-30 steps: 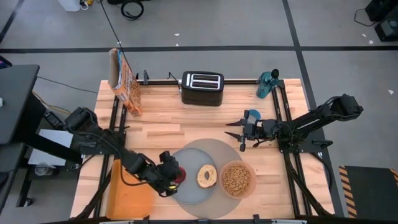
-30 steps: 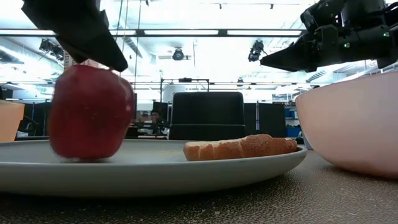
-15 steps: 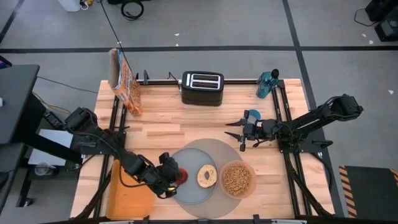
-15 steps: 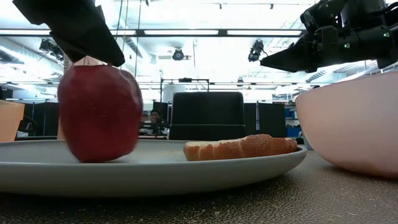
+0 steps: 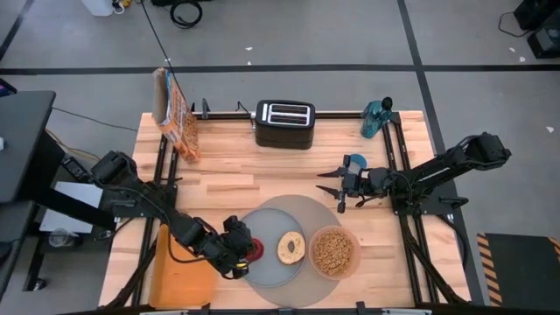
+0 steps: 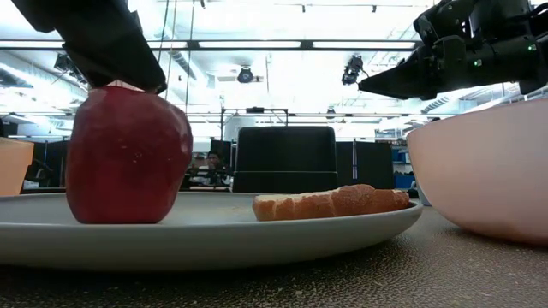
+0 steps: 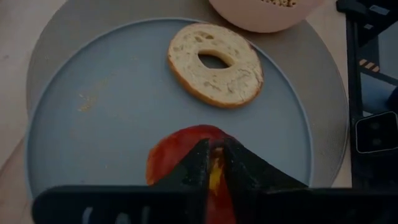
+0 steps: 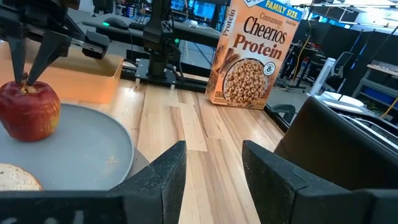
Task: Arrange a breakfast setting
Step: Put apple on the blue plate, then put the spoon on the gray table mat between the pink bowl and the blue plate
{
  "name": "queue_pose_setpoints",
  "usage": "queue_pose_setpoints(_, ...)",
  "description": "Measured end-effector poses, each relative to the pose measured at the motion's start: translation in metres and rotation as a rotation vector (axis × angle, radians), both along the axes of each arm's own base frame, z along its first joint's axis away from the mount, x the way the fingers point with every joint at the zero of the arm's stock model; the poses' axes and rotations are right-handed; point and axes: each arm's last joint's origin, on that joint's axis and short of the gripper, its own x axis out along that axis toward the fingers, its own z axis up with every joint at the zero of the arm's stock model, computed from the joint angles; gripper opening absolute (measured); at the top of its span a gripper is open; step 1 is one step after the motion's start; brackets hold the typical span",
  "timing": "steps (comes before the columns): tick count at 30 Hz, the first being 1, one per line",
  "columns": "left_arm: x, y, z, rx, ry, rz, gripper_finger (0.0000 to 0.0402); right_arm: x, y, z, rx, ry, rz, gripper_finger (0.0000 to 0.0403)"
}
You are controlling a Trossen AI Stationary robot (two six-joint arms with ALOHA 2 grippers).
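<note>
Apple (image 6: 128, 154) on plate (image 6: 214, 235) (upright)

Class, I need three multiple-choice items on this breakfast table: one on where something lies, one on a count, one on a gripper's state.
1. Where does the red apple rest?
A. on the grey plate
B. in the pink bowl
C. on the toaster

2. How many bagels lie on the plate?
A. none
B. one
C. three

3. How is the right gripper?
A. shut on a spoon
B. open, holding nothing
C. shut on the apple

Answers: 1 A, the low view shows its base on the plate, with the left gripper at its stem. 2 B, a single bagel. 3 B, its fingers are spread above bare wood.
</note>
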Motion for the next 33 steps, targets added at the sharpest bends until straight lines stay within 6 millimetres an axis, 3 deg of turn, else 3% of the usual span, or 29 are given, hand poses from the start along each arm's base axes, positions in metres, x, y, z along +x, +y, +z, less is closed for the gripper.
queue_pose_setpoints(7,-0.002,0.001,0.003,0.000,-0.001,-0.004,0.0108,0.000,0.000,0.000,0.000,0.000,0.000,0.0164)
queue_pose_setpoints(15,-0.010,0.008,0.030,0.050,-0.087,-0.034,0.0162,0.000,0.000,0.000,0.000,0.000,0.000,0.0164)
queue_pose_setpoints(22,-0.001,0.023,0.033,0.381,-0.129,-0.037,0.0155,0.001,0.000,0.002,0.047,-0.025,-0.003,0.0161)
queue_pose_setpoints(33,0.004,0.035,0.031,0.549,-0.057,-0.207,0.0128,0.029,-0.001,0.034,0.023,0.127,-0.125,0.0156)
